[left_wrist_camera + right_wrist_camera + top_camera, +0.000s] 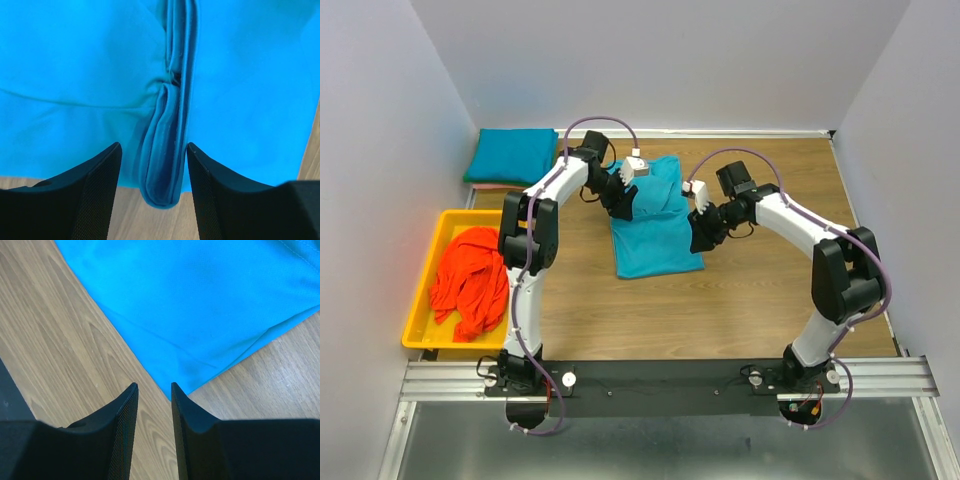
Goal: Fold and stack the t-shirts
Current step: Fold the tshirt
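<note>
A teal t-shirt (655,230) lies partly folded on the wooden table, between my two arms. My left gripper (620,200) hangs over its left part, open. In the left wrist view a rolled ridge of the teal t-shirt (162,170) sits between the open fingers (100,190), right up against the right one. My right gripper (702,232) is at the shirt's right edge. In the right wrist view its jaws stand open a narrow way over bare wood, and a corner of the teal t-shirt (200,315) ends right at one fingertip (176,390). Nothing is held.
A folded teal t-shirt (512,155) lies at the back left. A yellow tray (430,335) at the left edge holds crumpled orange-red t-shirts (470,280). White walls close in the table on three sides.
</note>
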`<state>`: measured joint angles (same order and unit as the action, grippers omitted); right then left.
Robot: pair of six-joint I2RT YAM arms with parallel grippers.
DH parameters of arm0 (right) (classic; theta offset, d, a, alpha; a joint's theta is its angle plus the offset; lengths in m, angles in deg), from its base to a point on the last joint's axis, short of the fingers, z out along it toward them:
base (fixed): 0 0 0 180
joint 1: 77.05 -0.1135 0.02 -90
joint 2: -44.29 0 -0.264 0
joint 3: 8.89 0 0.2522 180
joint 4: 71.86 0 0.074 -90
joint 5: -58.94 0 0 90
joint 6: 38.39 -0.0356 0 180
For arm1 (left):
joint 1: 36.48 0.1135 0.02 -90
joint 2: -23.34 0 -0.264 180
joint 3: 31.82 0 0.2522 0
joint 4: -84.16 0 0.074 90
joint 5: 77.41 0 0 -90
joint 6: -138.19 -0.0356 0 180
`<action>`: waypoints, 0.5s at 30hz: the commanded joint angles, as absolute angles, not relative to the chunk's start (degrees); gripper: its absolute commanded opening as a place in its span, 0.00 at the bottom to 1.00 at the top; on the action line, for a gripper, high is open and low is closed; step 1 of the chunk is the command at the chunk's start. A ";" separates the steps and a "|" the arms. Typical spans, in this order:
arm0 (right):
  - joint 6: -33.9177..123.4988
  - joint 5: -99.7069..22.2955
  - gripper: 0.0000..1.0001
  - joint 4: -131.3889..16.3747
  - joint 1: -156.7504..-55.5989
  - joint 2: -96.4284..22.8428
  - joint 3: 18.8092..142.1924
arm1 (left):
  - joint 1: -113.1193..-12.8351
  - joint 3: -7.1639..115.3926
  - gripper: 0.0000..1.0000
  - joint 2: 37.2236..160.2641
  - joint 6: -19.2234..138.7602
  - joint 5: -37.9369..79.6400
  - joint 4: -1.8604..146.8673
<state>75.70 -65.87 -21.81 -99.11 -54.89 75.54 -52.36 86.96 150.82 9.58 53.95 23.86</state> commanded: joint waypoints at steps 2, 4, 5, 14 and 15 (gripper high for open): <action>76.92 -64.90 0.40 -21.10 -99.37 -56.78 76.58 | -53.00 90.49 0.63 153.50 5.12 58.73 17.67; 76.92 -64.90 0.40 -21.10 -99.37 -56.87 76.76 | -53.26 90.75 0.56 153.94 4.77 58.73 17.58; 76.83 -65.08 0.40 -21.10 -99.37 -57.22 76.85 | -53.35 90.93 0.52 154.20 4.60 58.73 17.58; 76.92 -65.17 0.40 -21.10 -99.37 -57.58 77.11 | -53.70 93.56 0.08 153.77 -1.89 60.13 15.21; 76.92 -65.25 0.40 -21.10 -99.37 -57.66 77.03 | -53.79 93.74 0.06 153.68 -2.52 60.31 14.86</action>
<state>75.75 -65.85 -21.81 -99.11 -56.88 75.72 -53.45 92.09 154.03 1.97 56.93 17.25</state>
